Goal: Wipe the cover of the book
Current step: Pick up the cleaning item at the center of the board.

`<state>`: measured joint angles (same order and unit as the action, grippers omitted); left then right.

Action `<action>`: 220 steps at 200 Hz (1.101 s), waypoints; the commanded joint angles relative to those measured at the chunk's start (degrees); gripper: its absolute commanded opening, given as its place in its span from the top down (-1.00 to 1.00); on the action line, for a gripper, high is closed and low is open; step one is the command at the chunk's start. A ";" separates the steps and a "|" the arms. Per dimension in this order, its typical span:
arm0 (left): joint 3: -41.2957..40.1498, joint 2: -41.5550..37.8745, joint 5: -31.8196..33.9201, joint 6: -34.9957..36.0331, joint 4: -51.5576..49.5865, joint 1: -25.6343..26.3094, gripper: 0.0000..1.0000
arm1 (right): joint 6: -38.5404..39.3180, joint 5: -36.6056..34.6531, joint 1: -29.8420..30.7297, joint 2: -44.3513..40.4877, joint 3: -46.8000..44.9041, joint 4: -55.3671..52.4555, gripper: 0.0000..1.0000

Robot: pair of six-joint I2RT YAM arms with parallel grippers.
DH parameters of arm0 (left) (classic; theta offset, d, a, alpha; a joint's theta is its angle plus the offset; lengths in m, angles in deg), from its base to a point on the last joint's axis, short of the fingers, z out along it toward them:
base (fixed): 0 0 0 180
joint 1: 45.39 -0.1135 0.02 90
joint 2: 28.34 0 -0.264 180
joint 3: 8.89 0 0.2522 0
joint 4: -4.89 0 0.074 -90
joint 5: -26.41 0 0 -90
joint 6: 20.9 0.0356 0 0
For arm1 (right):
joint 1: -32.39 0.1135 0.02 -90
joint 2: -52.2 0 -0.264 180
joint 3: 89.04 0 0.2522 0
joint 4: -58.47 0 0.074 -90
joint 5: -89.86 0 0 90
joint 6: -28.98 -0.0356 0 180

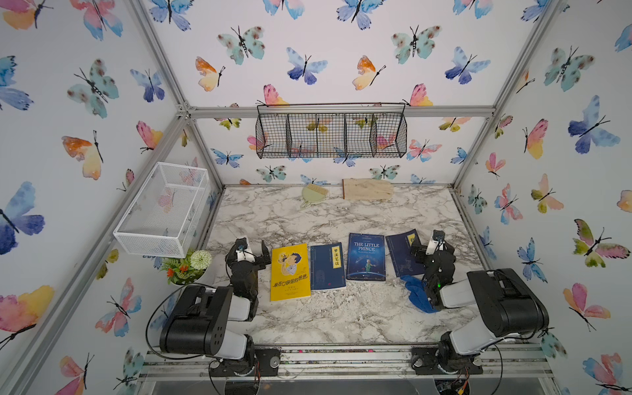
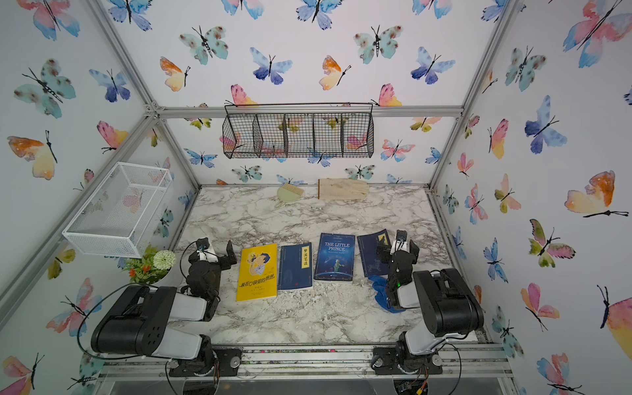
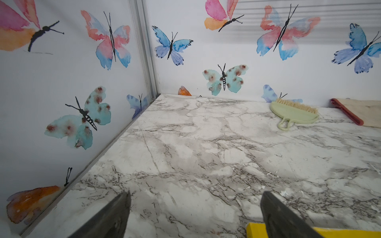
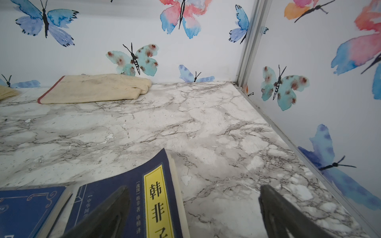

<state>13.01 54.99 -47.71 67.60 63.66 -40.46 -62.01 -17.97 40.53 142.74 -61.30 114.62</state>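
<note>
Marble pattern is covering the table [image 1: 342, 318], where four books are lying flat in a row between the two arms: a yellow book [image 1: 290, 272], a navy book with a yellow label [image 1: 327, 266], a blue Little Prince book [image 1: 366, 257] and a second navy book [image 1: 400, 254]. A crumpled blue cloth [image 1: 415, 294] is lying at the near end of that last book, partly hidden by the right arm.

The left gripper [image 3: 195, 192] is standing wide with nothing between its fingers, just beside the far left corner of the yellow book. The right gripper [image 4: 193, 187] is also spread wide and gripping nothing. It is hanging over the far right corner of the second navy book, one finger above the cover and the other above bare table. It is not touching the cover.

A black wire basket [image 1: 331, 136], divided into compartments, is hanging on the back wall, and only butterfly wallpaper is showing through its mesh. A white mesh basket [image 1: 150, 239] is jutting from the left wall, with wallpaper showing through it likewise. Below it a pale pot [image 1: 209, 273] is holding a plant [image 1: 186, 266] with green leaves, a white bloom and orange flowers. At the back of the table a green brush [image 1: 314, 193] and a cream glove [image 1: 367, 188] are lying near each other.
</note>
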 commanded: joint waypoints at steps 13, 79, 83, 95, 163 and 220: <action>0.91 0.32 0.23 -0.09 -0.22 -0.27 -0.97 | 0.47 0.20 0.38 0.07 -0.24 1.07 -0.99; 0.75 0.27 0.30 0.00 -0.01 -0.28 -0.97 | 0.29 -0.28 0.39 0.33 -0.35 1.50 -0.99; 0.80 0.34 0.29 -0.01 -0.08 -0.32 -0.97 | 0.29 -0.28 0.43 0.34 -0.35 1.59 -0.99; 0.80 0.26 0.23 -0.01 -0.11 -0.34 -0.97 | 0.29 -0.43 0.38 0.34 -0.44 1.64 -0.99; 0.58 0.23 0.39 0.00 0.19 -0.19 -0.97 | 0.29 -0.63 0.38 0.07 -0.79 1.96 -0.99; 0.11 0.30 1.23 0.84 1.34 0.67 -0.97 | 0.03 0.07 0.38 0.07 -0.45 1.49 -0.99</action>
<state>13.01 54.99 -47.69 67.82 63.72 -40.02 -61.88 -18.01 40.64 142.74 -61.52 115.10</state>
